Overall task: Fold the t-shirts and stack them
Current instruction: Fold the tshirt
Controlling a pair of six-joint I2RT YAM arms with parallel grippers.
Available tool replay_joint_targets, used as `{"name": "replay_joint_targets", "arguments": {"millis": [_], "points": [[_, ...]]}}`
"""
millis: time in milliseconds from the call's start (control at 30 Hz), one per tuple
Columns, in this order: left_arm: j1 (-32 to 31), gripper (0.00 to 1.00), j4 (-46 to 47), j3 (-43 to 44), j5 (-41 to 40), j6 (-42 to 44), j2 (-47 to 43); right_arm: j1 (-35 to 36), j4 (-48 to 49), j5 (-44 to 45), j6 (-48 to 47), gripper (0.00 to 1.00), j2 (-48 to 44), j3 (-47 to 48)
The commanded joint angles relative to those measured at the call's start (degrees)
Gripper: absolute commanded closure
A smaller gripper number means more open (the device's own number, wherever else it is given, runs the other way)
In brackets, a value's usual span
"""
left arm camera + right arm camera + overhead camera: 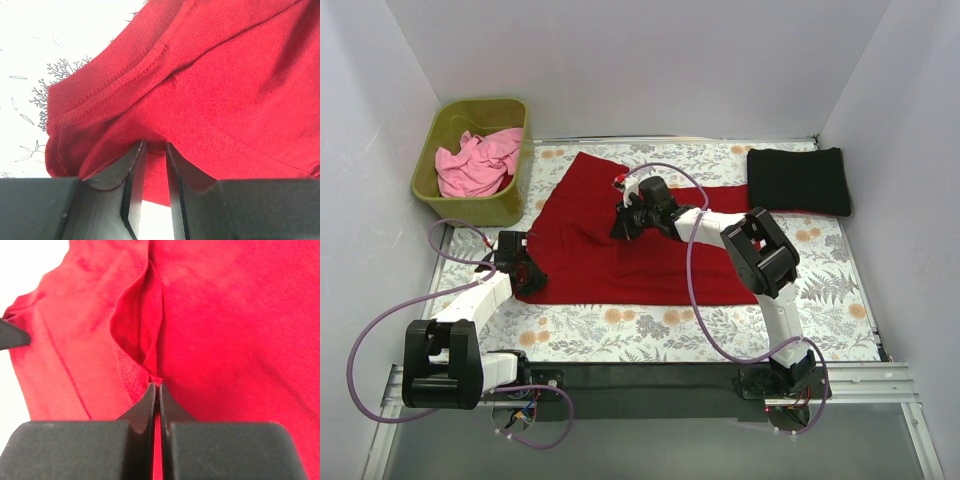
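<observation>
white walls (pixel 640 60), flowered table (pixel 620 330), one red shirt (pixel 660 265) pinched in one place

plain white walls close in the table on three sides, and a flower-printed cover lies over its top. the red shirt is spread across the middle of the table, mostly flat, with wrinkles near its centre and one sleeve reaching toward the far edge, left of the middle. a black shirt (pixel 798 180) sits folded in the far right corner, just beside the body of the red shirt. a green bin (pixel 470 208) stands at the far left corner, and a pink shirt (pixel 475 165) lies crumpled inside it.

the left gripper (pixel 525 275) is at the near left corner of the red shirt. its wrist camera shows the jaws slightly parted over the shirt with nothing caught between them, the stitched hem running just past the tips and the flowered cover showing beyond it.

the right gripper (pixel 623 228) is down on the middle of the red shirt, toward its far side. its jaws are pressed together, nipping a raised ridge of red fabric that runs up to their tips.
</observation>
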Motion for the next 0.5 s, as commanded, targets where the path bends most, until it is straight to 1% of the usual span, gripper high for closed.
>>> {"name": "replay_joint_targets", "arguments": {"millis": [0,100,133,200,233,300,367,400,433,467], "points": [[-0.2,0.77,-0.1,0.4,-0.6,0.4,0.4,-0.7,2.4,1.4,1.0,0.94,-1.8,-1.4],[-0.2,0.77,-0.1,0.4,-0.8,0.3,0.3,-0.9,2.4,2.6,1.3,0.90,-1.4,-1.7],[-0.2,0.77,-0.1,0.3,-0.9,0.2,0.2,-1.3,2.4,3.4,2.3,0.86,-1.4,-1.8],[-0.2,0.76,-0.2,0.3,-1.0,0.1,0.0,-1.4,2.4,3.8,3.0,0.82,-2.1,-2.0],[-0.2,0.75,-0.2,0.3,-1.1,0.1,0.0,-1.5,2.4,4.6,3.1,0.77,-2.6,-2.3],[-0.2,0.72,-0.2,0.3,-1.3,0.0,-0.3,-1.5,2.4,9.2,3.6,0.73,-5.8,-3.6],[-0.2,0.68,-0.2,0.2,-1.3,0.0,-0.6,-2.1,1.7,14.4,3.9,0.62,-8.6,-6.2],[-0.2,0.66,-0.2,0.2,-1.4,0.0,-1.2,-2.4,1.0,15.8,3.9,0.56,-11.8,-7.3],[-0.2,0.64,-0.2,0.2,-1.8,0.0,-1.7,-3.6,-0.9,17.9,4.0,0.51,-13.5,-9.3],[-0.2,0.61,-0.2,0.2,-2.2,-0.1,-2.3,-4.3,-2.3,18.6,4.1,0.48,-15.4,-10.6]]}}
